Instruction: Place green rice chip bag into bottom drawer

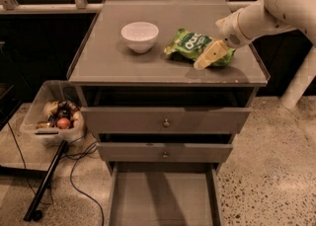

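The green rice chip bag (189, 42) lies on the grey cabinet top (103, 57), right of centre, with its white lettering facing up. My gripper (210, 56) comes in from the right on a white arm and rests low over the bag's right end, touching or nearly touching it. That end of the bag is partly hidden behind it. The bottom drawer (163, 195) is pulled out at the foot of the cabinet, and its flat grey floor is bare.
A white bowl (140, 35) stands on the cabinet top left of the bag. The two upper drawers (166, 122) stick out slightly. A clear bin of items (49, 116), a black stand leg (47, 180) and cables lie on the floor at left.
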### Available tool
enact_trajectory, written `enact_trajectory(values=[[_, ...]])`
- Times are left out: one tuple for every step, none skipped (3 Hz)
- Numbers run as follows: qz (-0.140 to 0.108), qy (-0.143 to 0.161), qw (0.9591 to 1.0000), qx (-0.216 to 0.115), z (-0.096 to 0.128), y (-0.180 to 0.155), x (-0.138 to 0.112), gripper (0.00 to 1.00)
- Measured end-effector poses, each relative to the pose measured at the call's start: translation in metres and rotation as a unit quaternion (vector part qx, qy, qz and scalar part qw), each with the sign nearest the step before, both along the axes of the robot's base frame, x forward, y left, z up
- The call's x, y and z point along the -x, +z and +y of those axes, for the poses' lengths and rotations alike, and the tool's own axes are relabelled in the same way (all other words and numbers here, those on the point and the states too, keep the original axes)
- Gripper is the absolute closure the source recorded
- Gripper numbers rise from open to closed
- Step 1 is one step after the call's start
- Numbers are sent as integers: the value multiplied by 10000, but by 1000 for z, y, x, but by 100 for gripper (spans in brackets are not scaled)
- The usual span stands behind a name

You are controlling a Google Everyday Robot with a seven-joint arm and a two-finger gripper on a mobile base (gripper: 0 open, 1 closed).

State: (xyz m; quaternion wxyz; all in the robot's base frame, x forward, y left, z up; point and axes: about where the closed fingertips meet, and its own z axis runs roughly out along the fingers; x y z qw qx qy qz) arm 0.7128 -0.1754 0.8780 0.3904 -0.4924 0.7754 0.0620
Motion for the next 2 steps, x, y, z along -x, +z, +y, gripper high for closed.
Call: enact_trajectory(values=[[75,82,9999,35,-2,-14,-4,0],[169,70,9998,81,-8,-29,-9,0]])
